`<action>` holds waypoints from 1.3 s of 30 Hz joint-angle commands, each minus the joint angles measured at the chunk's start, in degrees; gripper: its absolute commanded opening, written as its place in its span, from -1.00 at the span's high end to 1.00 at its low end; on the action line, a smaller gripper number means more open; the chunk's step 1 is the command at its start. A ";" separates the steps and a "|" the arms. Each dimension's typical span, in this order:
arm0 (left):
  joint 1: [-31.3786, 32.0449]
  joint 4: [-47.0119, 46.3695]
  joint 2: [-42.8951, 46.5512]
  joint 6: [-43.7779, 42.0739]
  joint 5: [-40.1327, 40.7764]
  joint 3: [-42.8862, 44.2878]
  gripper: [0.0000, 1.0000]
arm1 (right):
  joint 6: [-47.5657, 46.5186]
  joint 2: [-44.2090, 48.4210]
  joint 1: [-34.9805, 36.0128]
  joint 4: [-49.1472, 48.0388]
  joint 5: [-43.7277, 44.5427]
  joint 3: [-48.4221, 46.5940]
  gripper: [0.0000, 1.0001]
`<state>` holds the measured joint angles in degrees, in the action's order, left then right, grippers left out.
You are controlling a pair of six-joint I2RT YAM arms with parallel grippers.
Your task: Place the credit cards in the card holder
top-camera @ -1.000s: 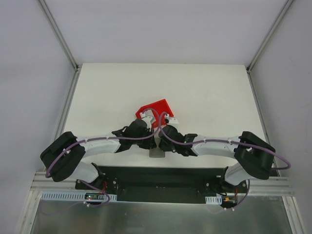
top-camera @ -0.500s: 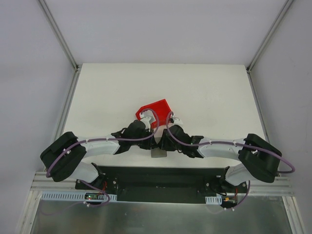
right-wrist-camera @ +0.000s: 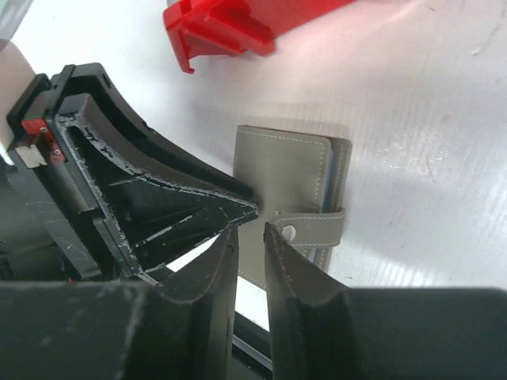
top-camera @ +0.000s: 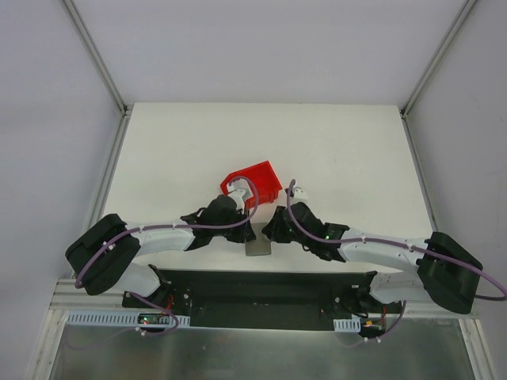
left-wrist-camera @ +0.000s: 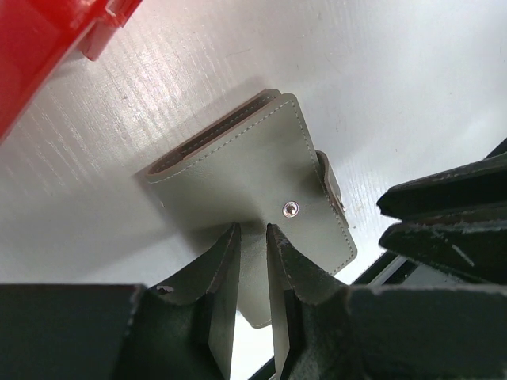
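Holder [left-wrist-camera: 261,166]: small flat grey-green leather fold with pale stitching along its edges. It is folded shut, and a short strap [right-wrist-camera: 313,226] wraps over one side edge. One round metal snap [left-wrist-camera: 291,208] shows on the outer face. Dark layered slots show at the open edge; cannot tell whether any cards are in them.

Position: flat on the white table [top-camera: 333,150] at its near edge, between the two wrists. The red bin [top-camera: 257,178] sits near it on the far side, not touching.

Left gripper [left-wrist-camera: 252,229]: tips down on the holder's face beside the snap, jaws a narrow slit apart. Cannot tell if they pinch the leather.

Right gripper [right-wrist-camera: 250,228]: tips by the strap end, jaws also a narrow slit apart. Grip or no grip: cannot tell.
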<state>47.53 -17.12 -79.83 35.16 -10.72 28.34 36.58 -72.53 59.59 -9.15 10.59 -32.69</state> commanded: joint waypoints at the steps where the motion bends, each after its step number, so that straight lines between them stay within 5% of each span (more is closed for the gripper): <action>1: 0.64 5.44 -2.08 -1.23 -1.58 -0.48 0.62 | 0.16 2.57 -1.14 0.89 1.72 2.18 0.63; 39: 0.64 6.67 -2.70 -2.02 -2.11 0.84 0.62 | 0.78 -8.24 -2.55 -4.56 -6.72 -1.50 0.74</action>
<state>47.53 -15.68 -80.27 34.44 -11.09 29.39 37.28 -79.70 56.60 -11.86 4.99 -31.79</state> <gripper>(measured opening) 0.189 0.132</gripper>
